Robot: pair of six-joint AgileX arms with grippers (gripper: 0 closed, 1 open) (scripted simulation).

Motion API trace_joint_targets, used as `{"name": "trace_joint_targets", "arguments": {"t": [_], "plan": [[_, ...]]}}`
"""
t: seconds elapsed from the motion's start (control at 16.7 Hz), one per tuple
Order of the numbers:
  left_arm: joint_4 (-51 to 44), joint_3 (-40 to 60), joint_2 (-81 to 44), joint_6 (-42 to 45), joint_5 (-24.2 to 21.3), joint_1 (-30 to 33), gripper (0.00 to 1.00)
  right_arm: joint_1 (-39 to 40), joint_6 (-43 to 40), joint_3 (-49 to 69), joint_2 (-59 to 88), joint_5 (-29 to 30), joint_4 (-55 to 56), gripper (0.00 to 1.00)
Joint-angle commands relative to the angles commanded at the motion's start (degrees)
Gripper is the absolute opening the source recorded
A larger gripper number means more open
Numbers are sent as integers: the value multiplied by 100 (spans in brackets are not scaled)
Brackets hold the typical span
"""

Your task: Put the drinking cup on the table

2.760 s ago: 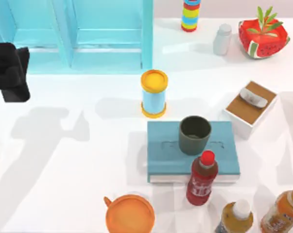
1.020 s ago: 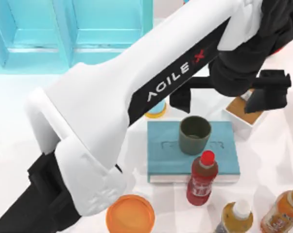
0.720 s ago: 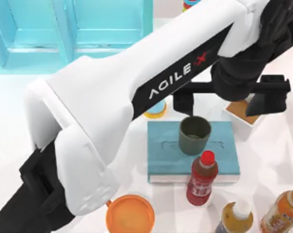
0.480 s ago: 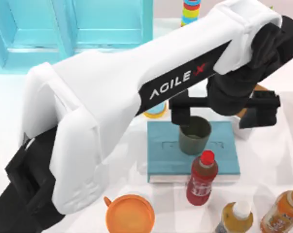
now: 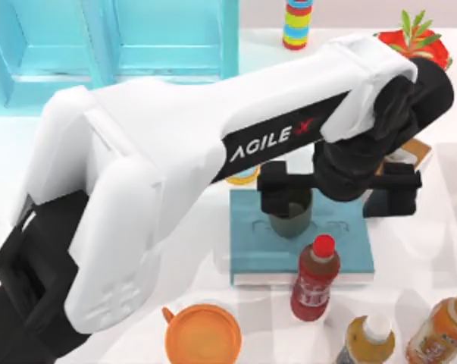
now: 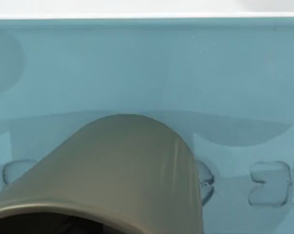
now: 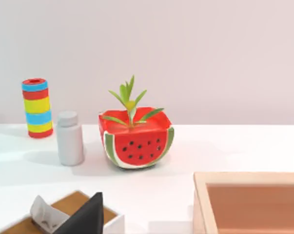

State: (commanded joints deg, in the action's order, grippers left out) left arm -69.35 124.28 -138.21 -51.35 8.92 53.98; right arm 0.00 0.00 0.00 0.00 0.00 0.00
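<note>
While spread wide over the teal book [image 5: 342, 239], left claw [image 5: 339, 188] had one finger over the drinking cup's mouth, gripping nothing; cup stood upright on that book, off the white tabletop [image 5: 410, 265].

We see the drinking cup [image 5: 290, 220], a small dark grey-green handleless cylinder, standing upright right of the middle of the white table [image 5: 99, 144], raised on a teal book; in the left wrist view its matte wall [image 6: 122, 170] looms close.
</note>
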Motion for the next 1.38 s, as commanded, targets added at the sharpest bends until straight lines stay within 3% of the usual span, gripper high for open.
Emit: {"name": "trace_joint_targets", "arguments": {"t": [0.12, 0.9, 1.38], "plan": [[0, 0, 0, 0, 0, 0, 100, 0, 0, 0, 0, 0, 0, 100], [0, 0, 0, 0, 0, 0, 2, 0, 0, 0, 0, 0, 0, 100], [0, 0, 0, 0, 0, 0, 0, 0, 0, 0, 0, 0, 0, 100]]}}
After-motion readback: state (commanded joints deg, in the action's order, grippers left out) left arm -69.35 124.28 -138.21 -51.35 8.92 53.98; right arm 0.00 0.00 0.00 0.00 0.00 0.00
